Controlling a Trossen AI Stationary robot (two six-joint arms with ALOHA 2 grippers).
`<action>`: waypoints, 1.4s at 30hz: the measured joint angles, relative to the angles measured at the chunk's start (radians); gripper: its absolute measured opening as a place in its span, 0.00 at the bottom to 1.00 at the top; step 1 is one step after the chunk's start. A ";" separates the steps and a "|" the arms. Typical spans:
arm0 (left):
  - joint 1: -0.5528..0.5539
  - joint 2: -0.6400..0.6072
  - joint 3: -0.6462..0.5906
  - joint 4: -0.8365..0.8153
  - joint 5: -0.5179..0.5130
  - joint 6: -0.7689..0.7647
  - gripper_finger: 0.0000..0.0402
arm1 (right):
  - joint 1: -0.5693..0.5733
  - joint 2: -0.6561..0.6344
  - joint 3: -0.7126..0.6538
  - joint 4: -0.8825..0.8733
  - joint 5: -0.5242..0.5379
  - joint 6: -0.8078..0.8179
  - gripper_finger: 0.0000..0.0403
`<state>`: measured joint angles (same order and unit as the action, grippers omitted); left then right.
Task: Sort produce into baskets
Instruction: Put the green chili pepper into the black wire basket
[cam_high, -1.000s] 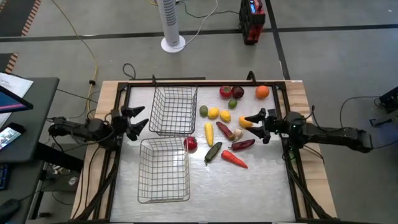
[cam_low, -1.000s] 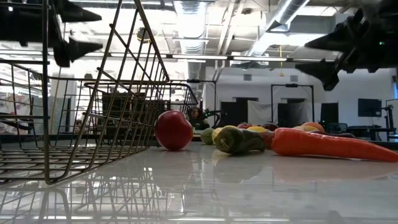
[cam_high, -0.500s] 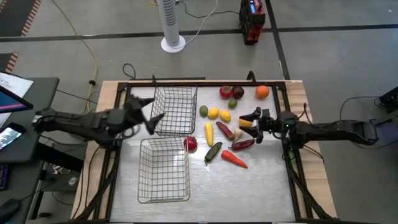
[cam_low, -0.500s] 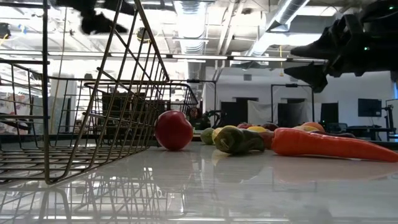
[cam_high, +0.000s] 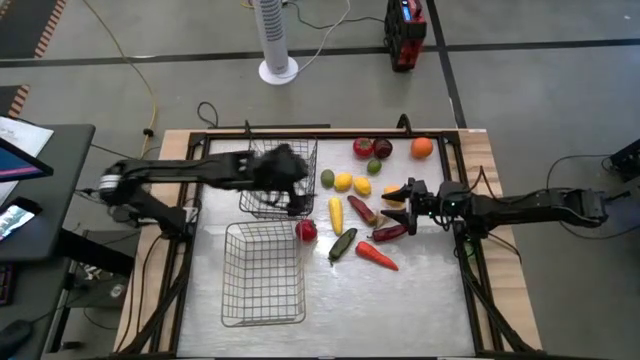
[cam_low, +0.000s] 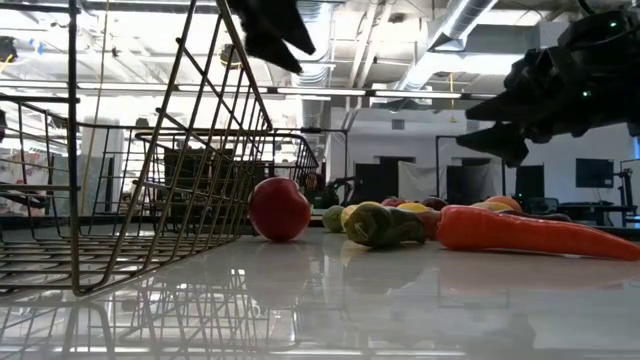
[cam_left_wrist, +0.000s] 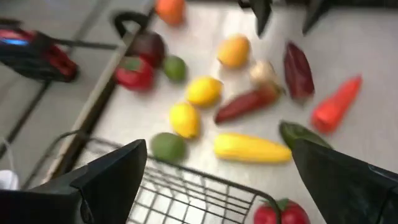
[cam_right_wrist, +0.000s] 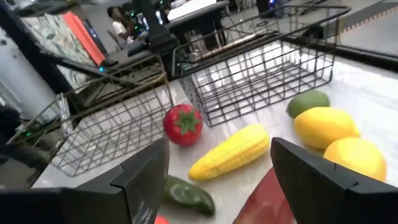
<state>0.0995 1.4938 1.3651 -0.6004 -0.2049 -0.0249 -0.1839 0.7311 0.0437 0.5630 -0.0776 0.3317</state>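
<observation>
I'm watching my left hand (cam_high: 292, 178) hanging over the far basket (cam_high: 268, 193), its fingers (cam_left_wrist: 106, 180) spread wide and holding nothing, with the basket's wire rim just beneath it in the wrist view. Past those fingers I'm seeing a green lime (cam_left_wrist: 168, 147) right beside the basket's edge, two lemons (cam_left_wrist: 185, 119) beyond it, and the corn (cam_left_wrist: 252, 148) lying flat on the bench (cam_high: 420, 290). Over on the other side, my right hand (cam_high: 404, 194) is hovering above the produce pile, open as well and gripping nothing, fingers (cam_right_wrist: 140, 180) parted around my view of the corn and the red tomato (cam_right_wrist: 183, 124). Just below that hand a dark red pepper (cam_high: 390, 232) is lying, and the carrot (cam_high: 377, 256) is resting near it toward the front edge. The cucumber (cam_high: 342, 244) is sitting between the carrot and the tomato, which is touching or nearly touching the near basket (cam_high: 263, 275). Further back, the orange (cam_high: 421, 148) and a red apple (cam_high: 363, 148) are sitting near the bench's far edge. Both baskets are looking empty from above.
</observation>
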 joint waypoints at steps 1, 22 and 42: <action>0.001 0.048 0.041 -0.033 0.023 0.024 0.98 | 0.005 0.000 0.000 -0.006 0.000 0.000 0.76; -0.015 0.623 0.535 -0.418 0.157 0.329 0.98 | 0.044 -0.070 0.152 -0.423 0.047 -0.029 0.76; -0.078 0.720 0.545 -0.373 0.155 0.500 0.77 | 0.063 -0.202 0.151 -0.468 0.086 -0.061 0.76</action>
<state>0.0217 2.2133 1.9104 -0.9737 -0.0502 0.4753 -0.1205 0.5288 0.1951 0.0953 0.0088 0.2709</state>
